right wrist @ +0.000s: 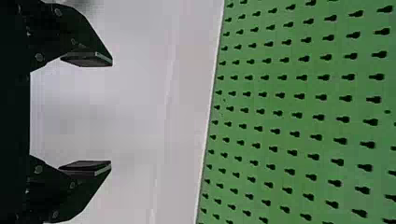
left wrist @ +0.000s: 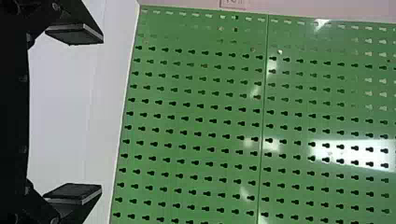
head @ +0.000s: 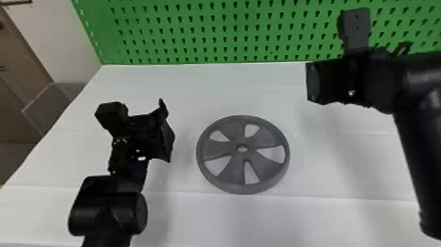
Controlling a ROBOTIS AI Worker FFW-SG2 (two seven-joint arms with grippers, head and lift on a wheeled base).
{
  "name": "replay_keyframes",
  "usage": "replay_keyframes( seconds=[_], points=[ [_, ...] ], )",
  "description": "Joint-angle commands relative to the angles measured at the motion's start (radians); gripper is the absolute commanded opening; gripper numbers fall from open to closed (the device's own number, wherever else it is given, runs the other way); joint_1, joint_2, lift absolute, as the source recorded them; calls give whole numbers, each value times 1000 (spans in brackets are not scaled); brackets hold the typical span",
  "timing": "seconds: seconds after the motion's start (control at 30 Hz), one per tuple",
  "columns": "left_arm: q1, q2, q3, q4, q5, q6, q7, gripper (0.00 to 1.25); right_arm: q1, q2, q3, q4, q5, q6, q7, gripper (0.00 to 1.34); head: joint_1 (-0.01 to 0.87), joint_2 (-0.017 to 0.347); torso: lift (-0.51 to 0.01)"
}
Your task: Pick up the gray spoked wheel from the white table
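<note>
wheel [head: 233, 169]: flat; right of left pincer [left wrist: 100, 114], away from left edge of counter [head: 328, 170];
left pincer: nearer, spread;
right pincer [right wrist: 110, 113]: farther, spread

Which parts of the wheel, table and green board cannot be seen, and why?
- Gray spoked wheel, head view: underside hidden by its own upper face.
- White table, head view: patch behind the left arm; right end cut off by the picture's edge.
- Green pegboard, head view: top cut off by the upper edge.
</note>
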Motion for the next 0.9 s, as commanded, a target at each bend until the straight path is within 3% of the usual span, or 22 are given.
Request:
replay_keyframes(
  seconds=[0.0, 0.1, 0.5, 0.87],
  points=[
    [-2, 0, -2, 0, -5, 0, 0, 1094, -60, -19, -18, 83, -131, 71, 0, 859, 779, 149, -83],
    [-5, 0, -7, 0, -9, 0, 0, 1094, -100, -31, -27, 149, -182, 117, 0, 859, 779, 149, -83],
    [-22, 5, -30, 0, -20, 8, 0, 1094, -231, -81, 56, 331, -243, 252, 0, 859, 779, 149, -83],
    [-40, 28, -61, 0, -18, 19, 3, 1094, -317, -97, 117, 504, -297, 352, 0, 859, 779, 149, -83]
  ],
)
